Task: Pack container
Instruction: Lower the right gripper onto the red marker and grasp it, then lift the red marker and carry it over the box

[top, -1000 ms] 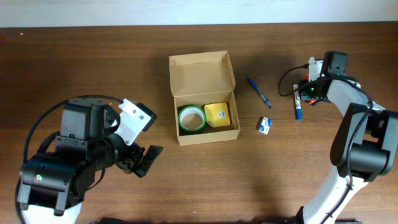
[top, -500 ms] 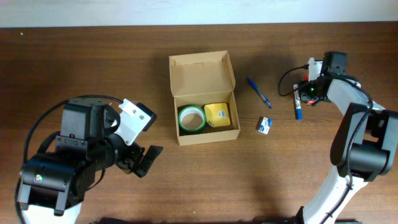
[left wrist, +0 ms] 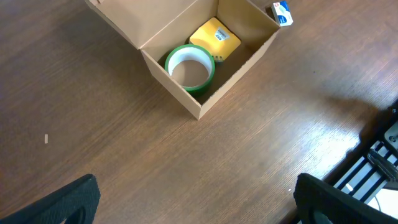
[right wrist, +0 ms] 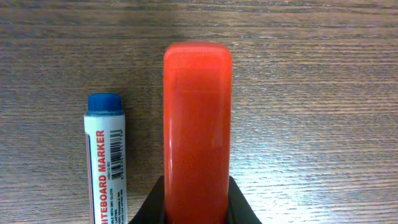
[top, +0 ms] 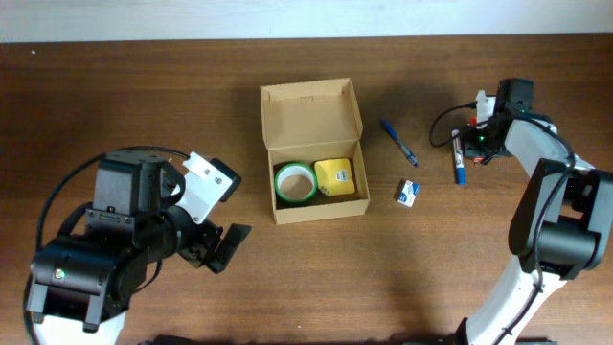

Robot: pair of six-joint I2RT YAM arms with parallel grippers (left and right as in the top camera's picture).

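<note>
Fingers [right wrist: 148, 214] of the right gripper [right wrist: 197, 205] stood narrowly set, pressed against both long sides of a red oblong object [right wrist: 197, 112] and clamping it over the wooden table [right wrist: 311, 93]. Whether it was lifted off the wood could not be told. Just beside it, on the left of the wrist view, lay a blue-capped whiteboard marker [right wrist: 104, 168], parallel to the red piece and not touching it.

The left gripper [left wrist: 196, 193] hung wide open, holding nothing, near the box.

The cardboard box [top: 308, 115] stood at the table's middle, between the two arms, its flap lid open at the far side. A green tape roll [top: 295, 182] and a yellow packet [top: 334, 176] sat side by side inside. To its right lay a blue pen [top: 397, 142] and a small blue-and-white box [top: 408, 193].
</note>
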